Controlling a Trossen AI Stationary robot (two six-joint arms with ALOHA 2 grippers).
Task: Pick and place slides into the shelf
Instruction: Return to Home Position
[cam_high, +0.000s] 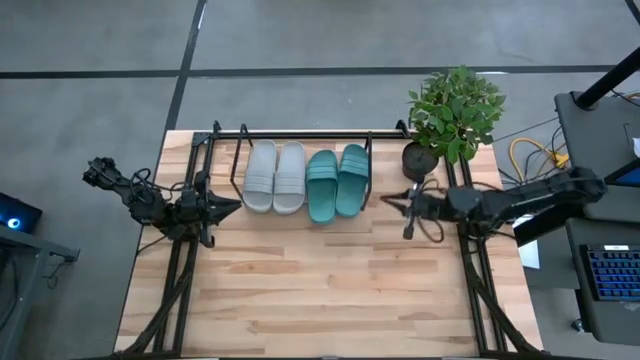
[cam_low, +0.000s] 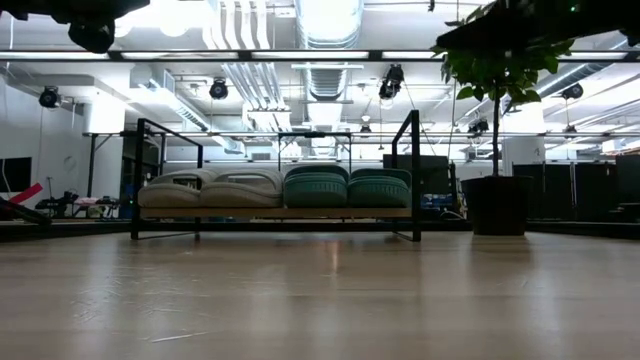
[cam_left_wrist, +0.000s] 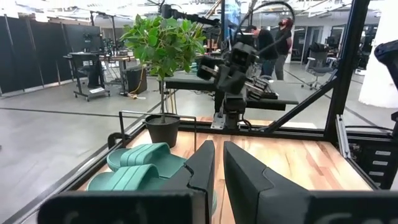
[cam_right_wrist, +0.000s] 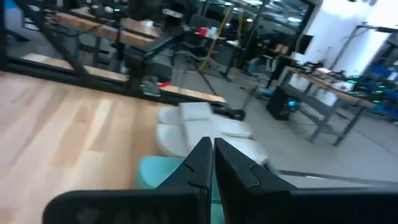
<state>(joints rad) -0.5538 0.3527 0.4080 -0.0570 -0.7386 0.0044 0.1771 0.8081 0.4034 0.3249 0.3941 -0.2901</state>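
Observation:
All the slides rest sole-down, side by side, on the shelf at the table's far edge. The light grey pair is on the left and the teal green pair on the right. The low view shows the shelf's wood base carrying the grey pair and the teal pair. My left gripper hovers shut just left of the shelf, its tips pointing to the right. My right gripper is shut just right of the shelf, facing left.
A potted plant stands at the far right corner, beside the shelf's right end, close to my right arm. Black arm frames run along both table sides. Bare wood tabletop stretches from the shelf to the near edge.

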